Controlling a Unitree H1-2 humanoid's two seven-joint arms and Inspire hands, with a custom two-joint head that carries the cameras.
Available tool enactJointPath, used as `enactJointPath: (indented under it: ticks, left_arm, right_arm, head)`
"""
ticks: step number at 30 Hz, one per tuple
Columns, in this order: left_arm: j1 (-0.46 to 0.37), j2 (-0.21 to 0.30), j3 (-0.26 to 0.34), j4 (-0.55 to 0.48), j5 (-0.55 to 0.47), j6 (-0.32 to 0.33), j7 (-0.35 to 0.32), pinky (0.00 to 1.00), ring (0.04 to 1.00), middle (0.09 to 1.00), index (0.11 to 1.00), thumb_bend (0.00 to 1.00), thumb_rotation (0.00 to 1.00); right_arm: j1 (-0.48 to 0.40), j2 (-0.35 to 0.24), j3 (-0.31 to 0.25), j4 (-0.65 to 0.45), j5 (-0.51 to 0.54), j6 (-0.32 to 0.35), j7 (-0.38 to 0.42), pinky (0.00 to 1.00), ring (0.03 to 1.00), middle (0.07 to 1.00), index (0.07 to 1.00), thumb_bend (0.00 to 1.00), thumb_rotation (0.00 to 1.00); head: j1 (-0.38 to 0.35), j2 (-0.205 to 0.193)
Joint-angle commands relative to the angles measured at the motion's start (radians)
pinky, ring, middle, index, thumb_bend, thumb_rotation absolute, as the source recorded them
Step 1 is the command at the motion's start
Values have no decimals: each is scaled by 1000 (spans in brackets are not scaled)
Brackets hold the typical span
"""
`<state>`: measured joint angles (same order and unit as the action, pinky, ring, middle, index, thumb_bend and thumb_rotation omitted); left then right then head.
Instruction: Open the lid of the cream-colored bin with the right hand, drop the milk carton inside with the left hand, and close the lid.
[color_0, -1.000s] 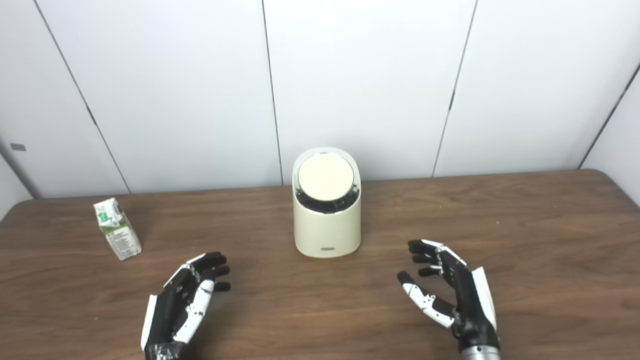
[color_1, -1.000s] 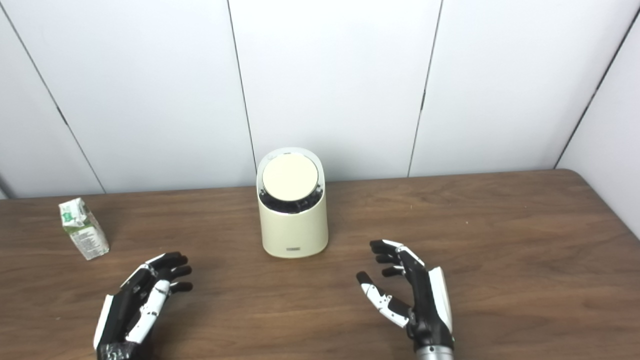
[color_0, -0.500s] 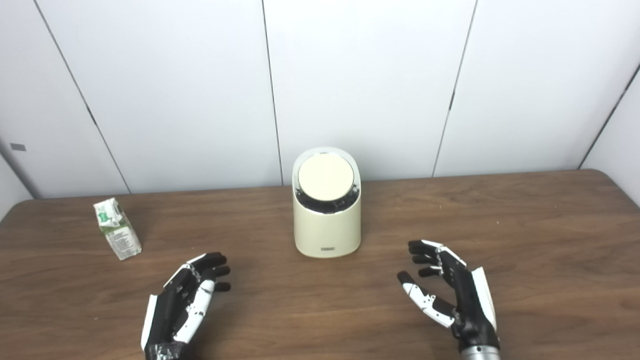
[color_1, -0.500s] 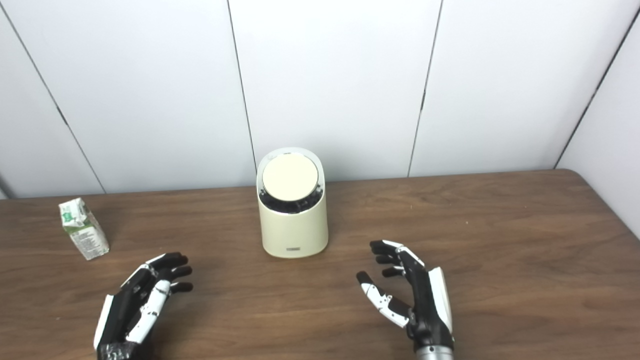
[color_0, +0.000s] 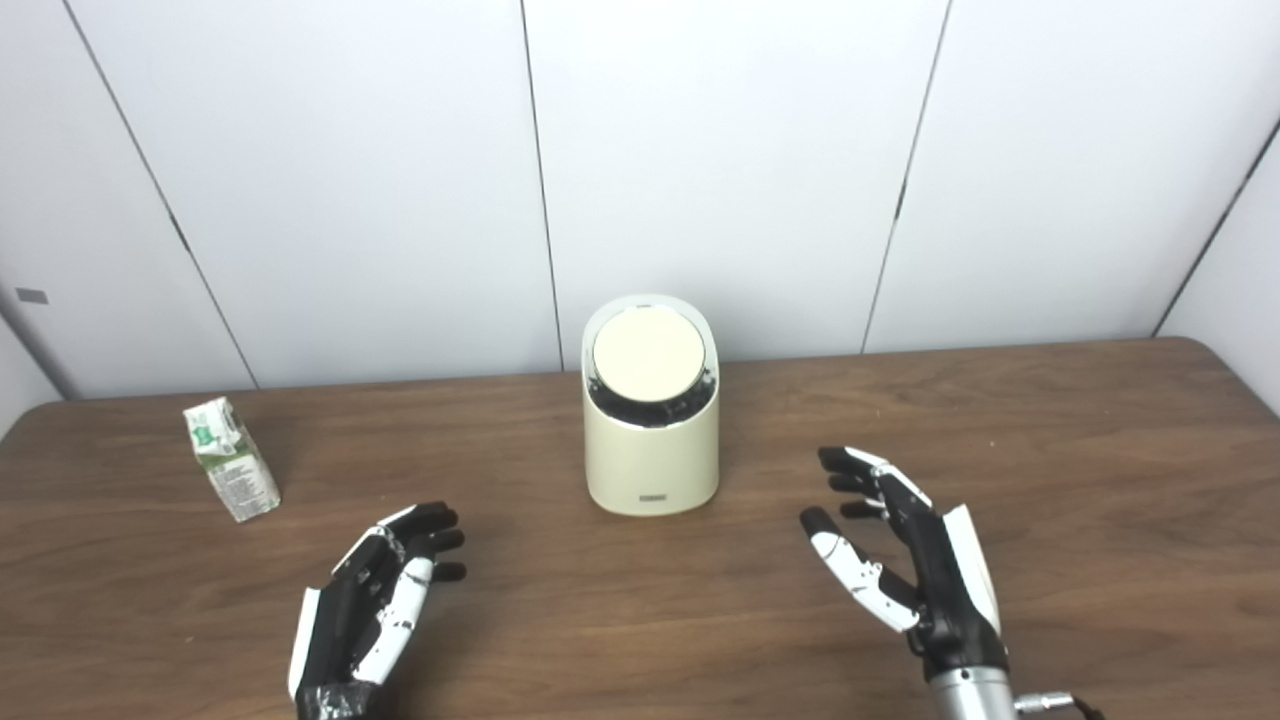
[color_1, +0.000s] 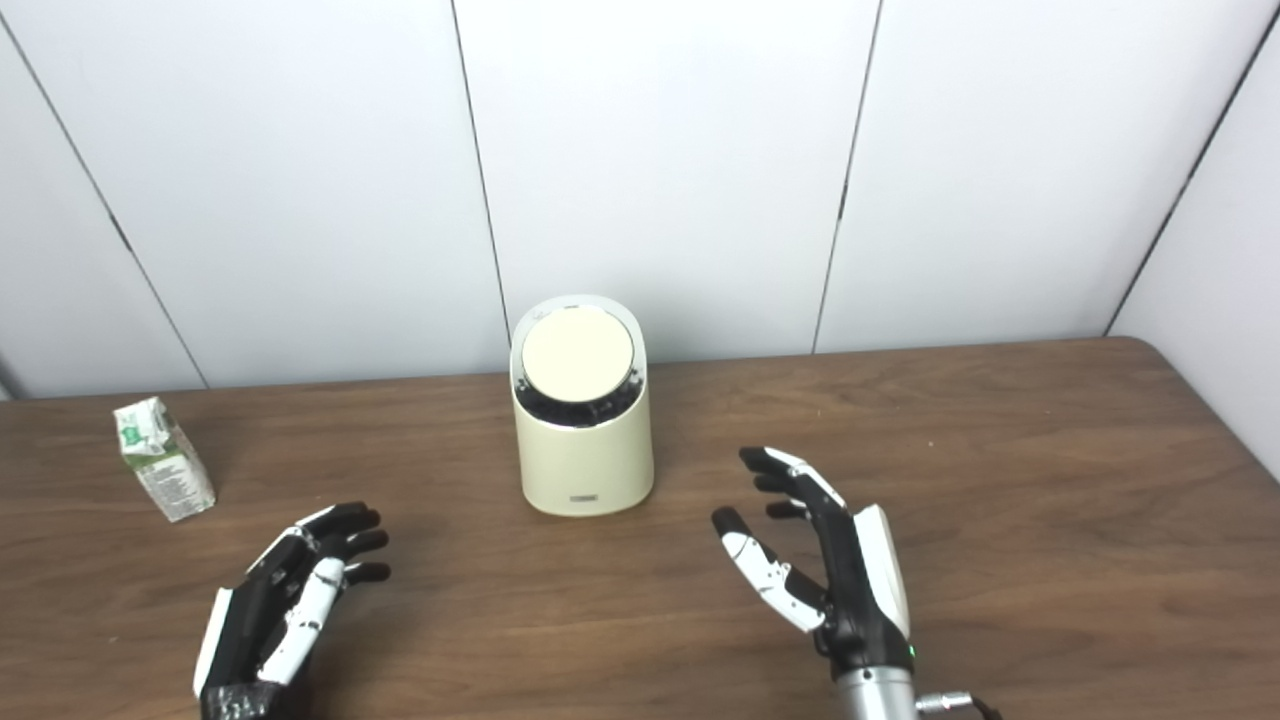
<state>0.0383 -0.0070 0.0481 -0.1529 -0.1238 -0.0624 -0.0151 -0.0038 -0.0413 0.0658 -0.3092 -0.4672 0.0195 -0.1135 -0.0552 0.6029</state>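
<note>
Cream bin (color_0: 651, 440) lid-down between empty, splayed left hand (color_0: 370, 600) and right hand (color_0: 905, 545) — carton (color_0: 231, 458) far left.

Table (color_0: 1050, 450) looks like dark brown wood or wood-look laminate w/ streaky grain, smooth, low sheen; wall (color_0: 730, 160) behind is plain white panels, matt, w/ thin dark seams. Bin (color_0: 652, 460) looks like smooth cream plastic, satin finish, its round lid (color_0: 649, 354) the same cream & matt w/ a shiny chrome-like ring round it; milk carton (color_0: 232, 472) is printed paperboard, white & green, creased at top. Both hands, left hand (color_0: 375, 598) & right hand (color_0: 905, 545), are hard black & white plastic shells, slightly glossy, & right wrist cuff (color_0: 962, 692) looks like brushed metal.
</note>
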Motion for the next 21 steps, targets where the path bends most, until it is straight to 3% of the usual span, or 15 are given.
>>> enactJointPath:
  ticks: [1,3,7,13,17,21]
  left_arm:
    - [-32,-4,-4,-12,5,-30,0,608,708,726,714,326,398]
    - [-33,-6,-3,-9,2,-32,-1,612,708,725,713,323,394]
    - [-35,-8,-3,-8,4,-31,0,612,708,726,714,320,391]
    - [-32,-15,-3,-10,10,-44,4,614,706,723,714,302,375]
    - [-29,-18,-6,-16,23,-41,11,621,705,720,711,306,398]
    - [-29,-24,-6,-17,22,-43,13,628,708,719,707,312,389]
  right_arm:
    - [-92,-15,2,-57,-22,6,20,707,806,832,820,362,900]
    - [-159,-28,-6,-49,-35,18,25,735,826,846,841,421,927]
    - [-283,-60,-12,11,-36,16,36,794,879,894,884,534,854]
    - [-459,-86,26,34,-96,116,115,864,937,925,939,638,753]
    - [-578,-98,71,92,-169,161,144,764,909,962,960,668,734]
    - [-635,-106,99,140,-206,203,172,807,964,998,993,675,673]
  head:
    - [0,-4]
    - [-1,-5]
    - [-2,-7]
    - [3,-8]
    - [6,-6]
    - [7,-7]
